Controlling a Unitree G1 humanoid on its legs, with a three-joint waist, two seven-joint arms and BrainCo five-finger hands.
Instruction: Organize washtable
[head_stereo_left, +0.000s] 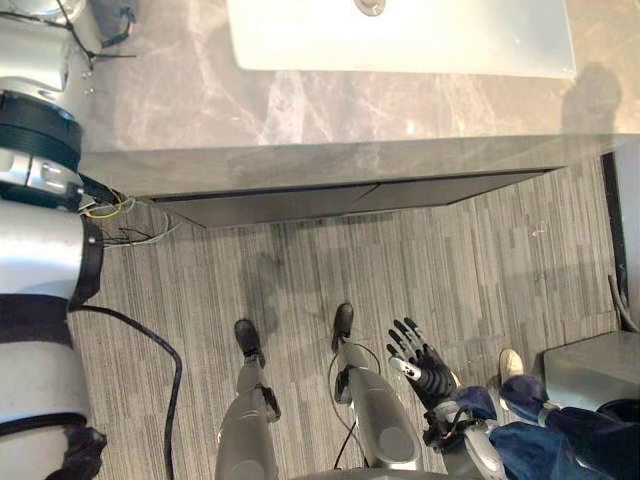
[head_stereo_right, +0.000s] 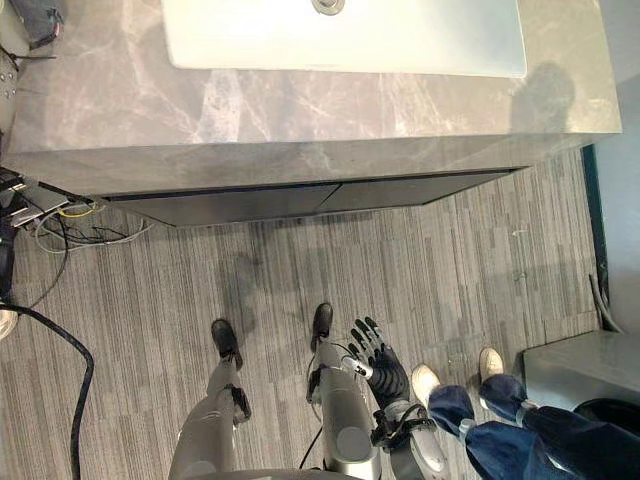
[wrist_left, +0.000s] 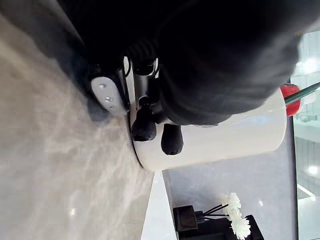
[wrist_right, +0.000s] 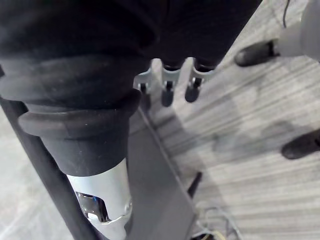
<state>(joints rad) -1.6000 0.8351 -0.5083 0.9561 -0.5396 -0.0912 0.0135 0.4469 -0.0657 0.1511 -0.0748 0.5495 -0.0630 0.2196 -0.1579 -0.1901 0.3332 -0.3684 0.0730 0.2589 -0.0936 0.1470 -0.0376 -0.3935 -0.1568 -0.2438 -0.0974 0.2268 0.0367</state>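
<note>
L hand (wrist_left: 150, 95) is on the cup (wrist_left: 225, 140): fingers (wrist_left: 145, 127) curled, dark tips pressed on the cup wall low down, near its base. I grip low so it won't tip, since a brush (wrist_left: 290, 95) sticks out the top and makes it top-heavy. Cup stands upright on the counter (head_stereo_left: 350, 110), base flat on the marble, already carried here and being set down. My L arm runs off toward the far left, so I judge the cup sits at the far-left end of the counter, left of the sink (head_stereo_left: 400, 40). Past the cup, farther along, are flowers (wrist_left: 232, 210) in a dark pot, well apart from my hand, so no bump risk for now.

R hand (head_stereo_left: 420, 365) hangs low by my side over the floor, fingers spread and relaxed, holding nothing. It's parked there bc the job is one-handed atm and that keeps it clear of the counter edge. A person's legs (head_stereo_left: 560, 425) are just right of it, so any R arm swing needs care.

Step in hand, as I read it: set the cup down, then let go of it. Task looks early. Risks are the smooth wall slipping in my tips and the brush tilting out if I set it down fast.
</note>
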